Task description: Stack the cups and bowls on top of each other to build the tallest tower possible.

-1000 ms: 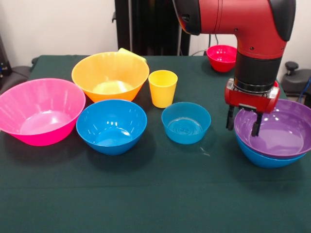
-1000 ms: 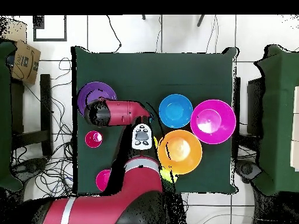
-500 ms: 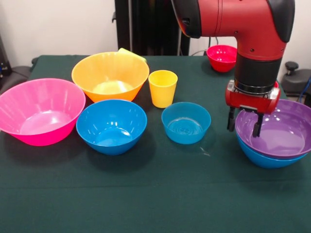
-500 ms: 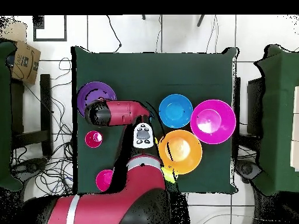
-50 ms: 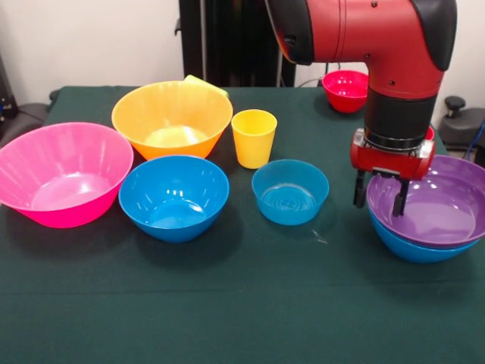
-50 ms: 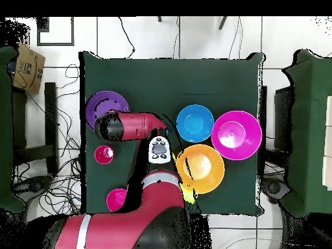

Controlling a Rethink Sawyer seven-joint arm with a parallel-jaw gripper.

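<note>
- The tool (image 5: 378, 194) hangs from the red arm (image 5: 364, 34) with its two dark fingers spread apart and nothing between them.
- It straddles the left rim of the purple bowl (image 5: 443, 205): one finger hangs over the bowl's inside, the other just outside the rim. Whether either finger touches the plastic I cannot tell.
- The purple bowl is nested in a blue bowl (image 5: 413, 246), whose edge shows just beneath it. These two form the only pile so far, directly under the tool.
- Most other pieces lie apart from the tool on the green tabletop (image 5: 242, 303), on the side away from the pile.
- Nearest of these is the small translucent blue bowl (image 5: 290, 191), then the yellow cup (image 5: 254, 138), the second blue bowl (image 5: 174, 197), the orange bowl (image 5: 172, 119) and, farthest out, the pink bowl (image 5: 64, 173).
- A small red bowl (image 5: 345, 89) sits behind the arm, near the tabletop's back edge.
- Judgement: the tower is barely begun. The next move turns on the tool either pinching the purple rim where it stands, or crossing sideways to the translucent blue bowl, the nearest loose piece on the left.
- From overhead, the arm hides the tool beside the purple bowl (image 6: 104, 104).
</note>
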